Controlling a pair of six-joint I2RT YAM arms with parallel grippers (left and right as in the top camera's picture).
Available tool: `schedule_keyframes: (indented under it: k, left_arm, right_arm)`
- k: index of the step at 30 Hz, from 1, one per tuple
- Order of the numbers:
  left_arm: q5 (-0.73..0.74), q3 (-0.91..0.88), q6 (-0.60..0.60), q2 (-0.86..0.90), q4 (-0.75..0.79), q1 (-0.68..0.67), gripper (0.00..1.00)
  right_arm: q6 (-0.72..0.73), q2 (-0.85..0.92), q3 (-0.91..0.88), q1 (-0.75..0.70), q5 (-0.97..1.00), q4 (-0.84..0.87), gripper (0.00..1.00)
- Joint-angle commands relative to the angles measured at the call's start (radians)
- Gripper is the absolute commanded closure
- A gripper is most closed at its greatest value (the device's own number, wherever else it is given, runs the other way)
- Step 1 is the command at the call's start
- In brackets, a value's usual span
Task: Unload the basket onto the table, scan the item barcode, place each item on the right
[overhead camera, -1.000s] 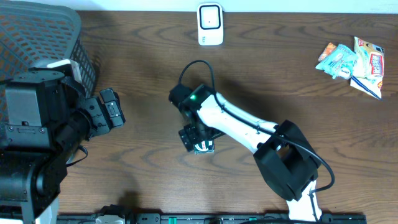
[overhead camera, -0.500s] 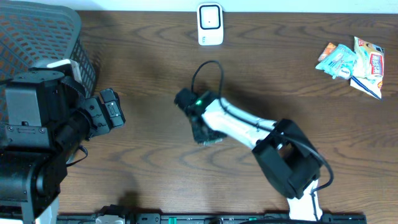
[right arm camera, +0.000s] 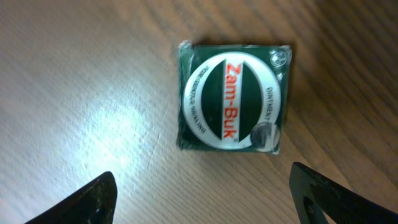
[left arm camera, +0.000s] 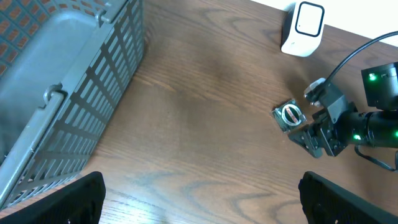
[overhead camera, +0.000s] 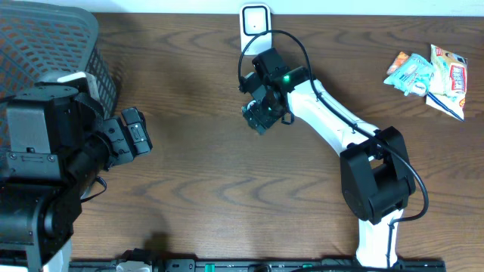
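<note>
The item, a green square Zam-Buk ointment pack (right arm camera: 233,96), lies label-up on the wooden table just beyond my right gripper (right arm camera: 205,199). That gripper is open, with nothing between its fingers. In the left wrist view the pack (left arm camera: 290,114) sits beside the right gripper (left arm camera: 323,132), a short way in front of the white scanner (left arm camera: 303,28). From overhead, the right gripper (overhead camera: 261,115) hovers below the scanner (overhead camera: 255,30) and mostly covers the pack. My left gripper (left arm camera: 199,199) is open over bare wood at the left (overhead camera: 136,136). No barcode shows.
A grey mesh basket (overhead camera: 45,45) stands at the far left, close to the left arm (left arm camera: 62,93). Several snack packets (overhead camera: 427,72) lie at the back right. A black cable loops above the right wrist (overhead camera: 291,45).
The right arm swung from the table's middle up toward the scanner, bringing the pack along. Its jaws narrowed, then spread again, and the pack now lies free. The left arm stayed still.
</note>
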Motion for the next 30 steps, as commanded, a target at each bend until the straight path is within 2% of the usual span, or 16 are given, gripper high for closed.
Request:
schedule_keyframes:
  k: [1,5,7,10,12,15,17,24,29,30]
  left_arm:
    - [-0.005,0.007,0.002,-0.002,-0.003,0.002,0.03]
    - [-0.006,0.007,0.002,-0.002,-0.003,0.002,0.02]
    - [-0.005,0.007,0.002,-0.002,-0.003,0.002,0.02]
    - [-0.005,0.007,0.002,-0.002,-0.003,0.002,0.02]
    - [-0.005,0.007,0.002,-0.002,-0.003,0.002,0.02]
    - [-0.005,0.007,0.002,-0.002,-0.003,0.002,0.02]
    - [-0.005,0.007,0.002,-0.002,-0.003,0.002,0.02]
    - [-0.005,0.007,0.002,-0.002,-0.003,0.002,0.02]
    - [-0.005,0.007,0.002,-0.002,-0.003,0.002,0.02]
    - [-0.005,0.007,0.002,-0.002,-0.003,0.002,0.02]
  right_arm:
    - [0.011,-0.002,0.002,-0.008,-0.026,0.005,0.18]
    - [0.592,-0.002,0.002,-0.006,-0.025,0.080,0.18]
    - [0.859,-0.002,0.002,-0.004,-0.018,0.108,0.06]
    - [1.167,-0.001,0.002,0.005,0.045,0.107,0.01]
    - [1.353,0.013,0.002,0.021,0.159,0.104,0.01]
    - [1.479,0.052,0.002,0.037,0.237,0.108,0.01]
    - [1.514,0.079,0.002,0.037,0.237,0.116,0.01]
    - [1.533,0.158,0.002,0.031,0.177,0.160,0.01]
    - [1.476,0.161,0.002,0.030,0.176,0.163,0.34]
    - [1.452,0.161,0.002,0.029,0.163,0.163,0.36]
